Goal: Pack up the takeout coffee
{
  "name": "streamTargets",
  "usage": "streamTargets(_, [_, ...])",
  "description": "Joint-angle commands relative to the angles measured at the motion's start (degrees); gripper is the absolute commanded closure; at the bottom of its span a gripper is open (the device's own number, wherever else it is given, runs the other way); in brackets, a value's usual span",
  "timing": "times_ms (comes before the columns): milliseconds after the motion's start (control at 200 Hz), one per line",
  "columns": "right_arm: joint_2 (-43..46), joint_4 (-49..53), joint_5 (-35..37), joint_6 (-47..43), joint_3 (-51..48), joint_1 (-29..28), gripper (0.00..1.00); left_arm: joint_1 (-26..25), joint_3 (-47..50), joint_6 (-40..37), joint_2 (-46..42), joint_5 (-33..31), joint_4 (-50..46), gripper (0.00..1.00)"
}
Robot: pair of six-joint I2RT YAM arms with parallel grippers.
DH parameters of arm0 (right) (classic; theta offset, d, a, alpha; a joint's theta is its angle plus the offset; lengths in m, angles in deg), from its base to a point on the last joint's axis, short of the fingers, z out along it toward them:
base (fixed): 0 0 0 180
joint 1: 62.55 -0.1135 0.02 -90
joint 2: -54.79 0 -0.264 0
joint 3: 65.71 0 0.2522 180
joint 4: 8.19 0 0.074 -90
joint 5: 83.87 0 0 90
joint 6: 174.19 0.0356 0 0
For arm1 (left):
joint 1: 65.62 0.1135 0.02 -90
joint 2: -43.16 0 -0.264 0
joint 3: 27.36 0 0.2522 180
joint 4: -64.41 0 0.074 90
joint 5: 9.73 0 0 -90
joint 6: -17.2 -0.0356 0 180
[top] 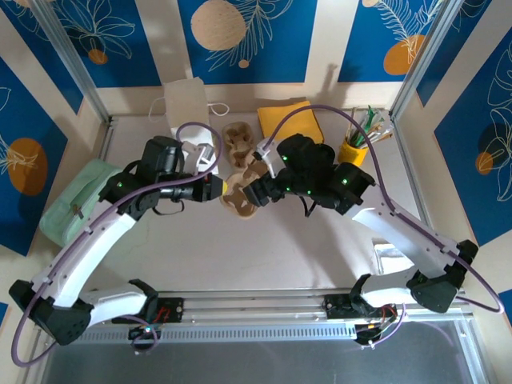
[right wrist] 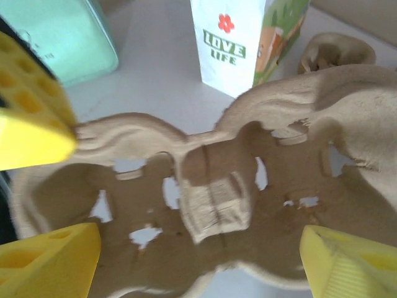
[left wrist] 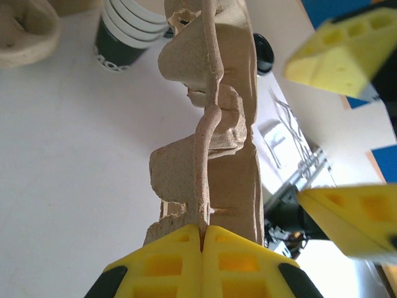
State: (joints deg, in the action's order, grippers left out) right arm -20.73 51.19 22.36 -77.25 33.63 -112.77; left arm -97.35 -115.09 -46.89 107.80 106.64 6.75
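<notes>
Where the 2 arms meet over the middle of the table in the top view, the left gripper (top: 218,190) and the right gripper (top: 254,190) face each other across a brown cardboard cup carrier (top: 241,205). A second carrier (top: 238,138) lies just behind it. A white paper bag (top: 186,100) stands at the far edge, and a yellow cup (top: 354,150) of straws stands at the far right.

From the left wrist, the left fingers are pressed together on the cup carrier's thin edge, holding it on edge. The takeout coffee (left wrist: 121,38), with a dark green side and white rims, sits on the table beyond the cup carrier at upper left, apart from it. A black lid (left wrist: 263,53) shows past the other side. The right gripper's 2 yellow fingers stand wide apart at the right, clear of the cardboard.

From the right wrist, those fingers spread wide at the lower corners with the cup carrier's broad face between them. The white paper bag, printed LOVE LIFE, stands behind, and a mint-green pouch (right wrist: 68,37) lies at upper left.
</notes>
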Motion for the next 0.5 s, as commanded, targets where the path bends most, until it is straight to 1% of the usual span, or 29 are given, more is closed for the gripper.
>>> streamTargets(0, [-0.8, 7.5, 6.8, -1.6, 2.9, -2.1, 0.15, 0.5, 1.8, -2.1, -2.9, 7.1, -0.5, 1.00])
streamTargets(115, [-2.0, 10.2, 10.1, -0.9, 4.2, -4.1, 0.15, 0.4, 2.9, -2.1, -4.7, 7.7, -0.1, 1.00])
streamTargets(325, [-3.1, 8.5, 10.7, -1.9, 4.2, -7.8, 0.19, 0.5, 3.6, -1.7, -5.7, 8.1, 1.0, 1.00])
streamTargets(495, [-4.8, 7.6, 11.3, -2.1, 4.0, -8.4, 0.23, 0.5, 3.1, -1.7, -5.6, 8.3, 1.1, 1.00])
